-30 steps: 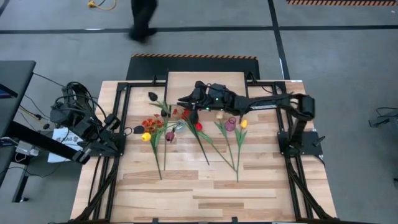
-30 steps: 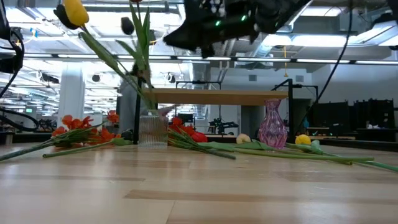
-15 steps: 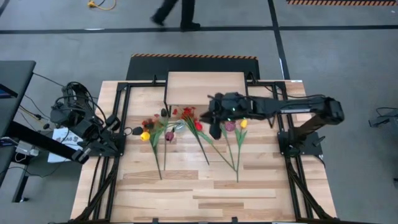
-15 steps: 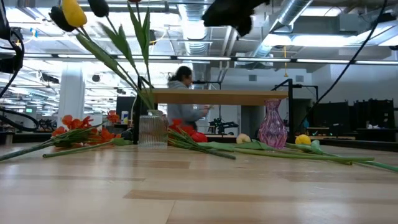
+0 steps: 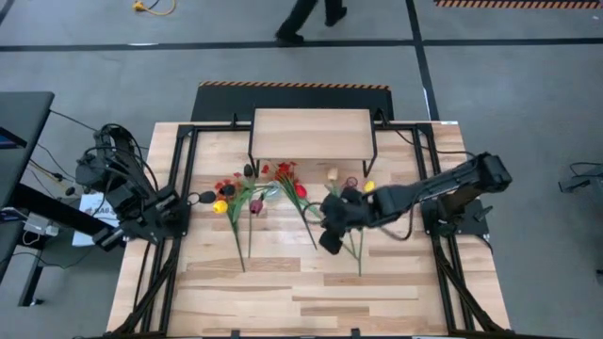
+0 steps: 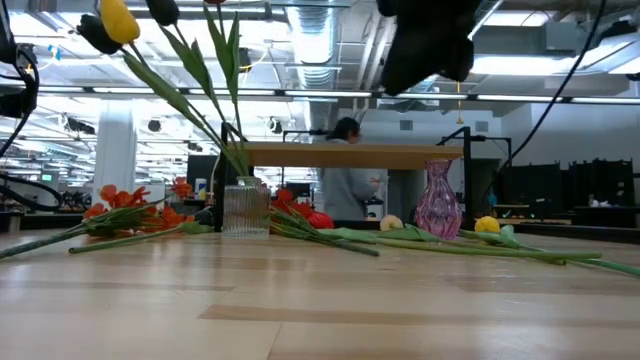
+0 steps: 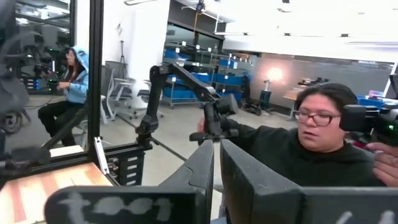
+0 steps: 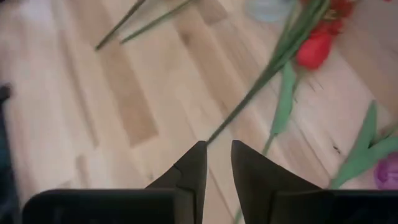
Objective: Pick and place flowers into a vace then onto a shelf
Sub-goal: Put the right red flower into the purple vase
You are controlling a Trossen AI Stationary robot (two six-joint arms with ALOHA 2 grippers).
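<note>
A clear glass vase (image 6: 245,208) stands in front of the shelf (image 5: 311,132) and holds a yellow tulip (image 6: 122,18) and dark tulips leaning toward the table's left. More flowers lie flat on the table: a red tulip (image 8: 314,46), orange sprays (image 6: 130,205), and long green stems (image 5: 311,226). My right gripper (image 8: 219,149) hangs open above those stems, near the table's middle (image 5: 328,240), pointing down with nothing between its fingers. At the table's left edge, my left gripper (image 7: 216,162) is shut and points level out into the room.
A purple vase (image 6: 437,200) stands right of the clear one, partly under my right arm in the high view. A yellow tulip (image 5: 369,186) and a cream one (image 5: 332,174) lie near it. Bare planks (image 5: 301,292) fill the table's near half. People show beyond the table.
My right gripper has left the clear vase by the shelf, swung toward the table's near edge and a little right, and tipped to point steeply down. A dark tulip that stood out toward the far left has swung toward the near left.
</note>
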